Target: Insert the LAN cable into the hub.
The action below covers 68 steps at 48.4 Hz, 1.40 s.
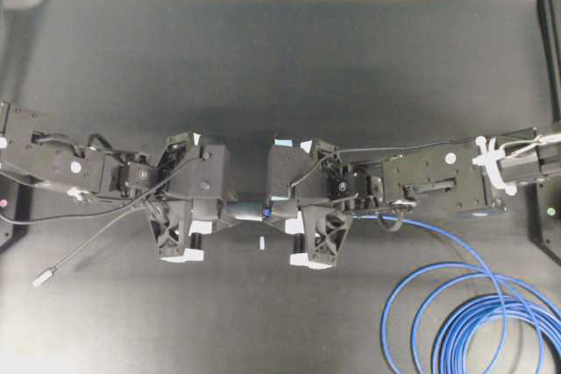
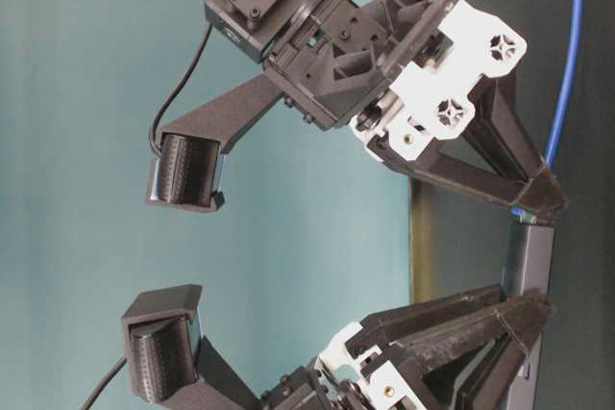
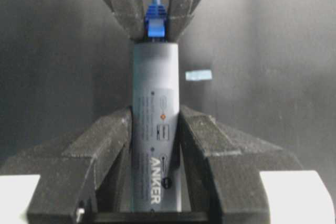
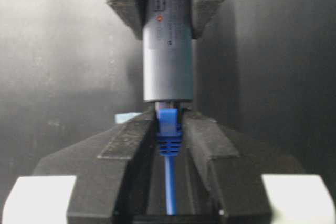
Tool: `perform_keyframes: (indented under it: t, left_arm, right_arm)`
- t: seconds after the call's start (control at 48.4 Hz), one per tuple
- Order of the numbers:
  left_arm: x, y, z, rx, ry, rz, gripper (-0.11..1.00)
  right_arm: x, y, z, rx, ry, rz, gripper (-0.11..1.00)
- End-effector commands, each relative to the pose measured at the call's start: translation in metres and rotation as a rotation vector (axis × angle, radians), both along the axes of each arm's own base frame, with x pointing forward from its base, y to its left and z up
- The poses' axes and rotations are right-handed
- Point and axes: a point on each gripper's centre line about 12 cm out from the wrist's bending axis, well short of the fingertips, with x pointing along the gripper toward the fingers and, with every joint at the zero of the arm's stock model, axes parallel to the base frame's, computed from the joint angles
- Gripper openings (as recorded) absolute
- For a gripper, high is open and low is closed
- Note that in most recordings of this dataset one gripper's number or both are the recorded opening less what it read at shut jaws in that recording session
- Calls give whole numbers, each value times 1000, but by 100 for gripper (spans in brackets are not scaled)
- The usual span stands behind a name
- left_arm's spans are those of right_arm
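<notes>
The hub point(image 3: 155, 129), a slim dark-grey bar with printed lettering, is held lengthwise between the fingers of my left gripper point(image 3: 155, 116), which is shut on it. The LAN cable's blue boot point(image 4: 169, 129) is pinched in my right gripper point(image 4: 169, 116), which is shut on it. The plug's front end sits in the hub's end opening point(image 4: 168, 100), with only the boot showing. From overhead, the left gripper point(image 1: 223, 212) and right gripper point(image 1: 279, 210) face each other tip to tip, with the hub point(image 1: 244, 212) bridging them above the table. The blue cable point(image 1: 473, 321) lies in loose loops at the front right.
The hub's thin grey lead trails left to a small silver plug point(image 1: 42, 278) on the black table point(image 1: 280, 67). A small white tape mark point(image 1: 262, 243) lies just under the grippers. Black stands sit at the left point(image 1: 10, 216) and right point(image 1: 548, 216) table edges.
</notes>
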Motion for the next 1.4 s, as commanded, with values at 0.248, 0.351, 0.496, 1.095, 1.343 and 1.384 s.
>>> perform_keyframes:
  t: [0.248, 0.351, 0.496, 1.095, 1.343, 1.384]
  left_arm:
    - [4, 3, 11, 6, -34, 5, 28]
    - [2, 2, 8, 6, -17, 2, 28]
    - [-3, 2, 2, 6, 11, 3, 28]
    - [-6, 2, -27, 2, 32, 1, 28]
    - [-7, 5, -35, -13, 59, 19, 45]
    - [-7, 5, -35, -13, 59, 21, 57]
  right_arm:
    - [3, 13, 16, 19, -24, 17, 50]
    - [-2, 18, 20, 19, -21, 30, 77]
    - [-21, 17, 27, 28, 16, 23, 84]
    - [-71, 10, 43, 161, -124, -77, 85]
    - [-72, 11, 43, 163, -121, -76, 85]
    - [-72, 11, 43, 163, -121, -76, 85]
